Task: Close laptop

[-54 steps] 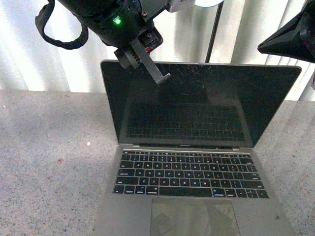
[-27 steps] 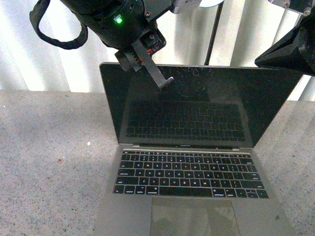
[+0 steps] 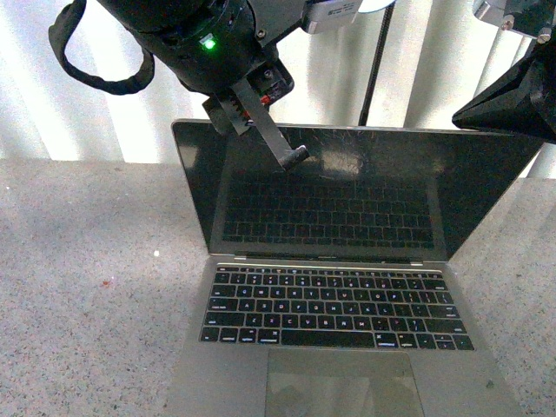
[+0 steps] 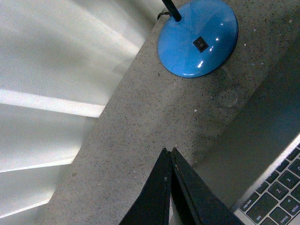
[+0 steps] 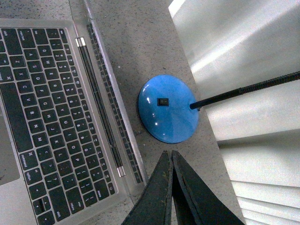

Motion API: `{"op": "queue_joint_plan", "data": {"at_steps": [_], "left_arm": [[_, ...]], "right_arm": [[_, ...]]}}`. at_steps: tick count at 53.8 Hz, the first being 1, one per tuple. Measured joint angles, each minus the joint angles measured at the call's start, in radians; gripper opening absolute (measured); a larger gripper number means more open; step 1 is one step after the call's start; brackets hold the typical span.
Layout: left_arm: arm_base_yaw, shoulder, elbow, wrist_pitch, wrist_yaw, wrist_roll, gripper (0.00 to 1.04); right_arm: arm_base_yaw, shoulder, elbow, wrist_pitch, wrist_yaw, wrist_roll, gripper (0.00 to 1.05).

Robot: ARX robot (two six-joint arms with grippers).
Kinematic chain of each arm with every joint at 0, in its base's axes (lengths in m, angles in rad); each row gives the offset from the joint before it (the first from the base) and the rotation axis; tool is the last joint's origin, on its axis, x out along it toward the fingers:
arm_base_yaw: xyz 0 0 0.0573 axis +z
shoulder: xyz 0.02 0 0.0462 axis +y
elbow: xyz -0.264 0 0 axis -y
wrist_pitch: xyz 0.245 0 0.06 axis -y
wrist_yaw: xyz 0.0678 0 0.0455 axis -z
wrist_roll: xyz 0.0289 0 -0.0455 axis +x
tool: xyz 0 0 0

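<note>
The grey laptop [image 3: 330, 304] stands open on the speckled table, its black scratched screen [image 3: 347, 200] facing me. My left gripper [image 3: 294, 157] is shut, its fingertips at the screen's upper left, just below the lid's top edge. In the left wrist view the left gripper [image 4: 169, 150] points at the table beside the laptop's lid [image 4: 262, 136]. Shut as well, my right gripper [image 3: 457, 111] hangs over the lid's top right corner. The right wrist view has the right gripper [image 5: 169, 152] above the table behind the laptop [image 5: 42, 117].
A blue round lamp base [image 5: 168, 108] stands on the table behind the laptop, also visible as the lamp base [image 4: 197, 37] in the left wrist view. Its black stem [image 3: 375, 69] rises behind the lid. White blinds [image 3: 104, 113] close off the back. Bare speckled table [image 3: 87, 287] lies left of the laptop.
The lid's top edge has dropped and tilted toward me. My left gripper has moved slightly down and right with it. The right gripper stayed near the lid's right corner.
</note>
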Motion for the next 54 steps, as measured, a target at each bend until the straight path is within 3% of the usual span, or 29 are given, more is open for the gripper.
{"op": "queue_joint_plan", "data": {"at_steps": [54], "left_arm": [[-0.018,-0.052,-0.169,-0.008,0.071,-0.024,0.04]], "right_arm": [[0.030,0.000,-0.087,-0.079,0.042,-0.104,0.03]]}}
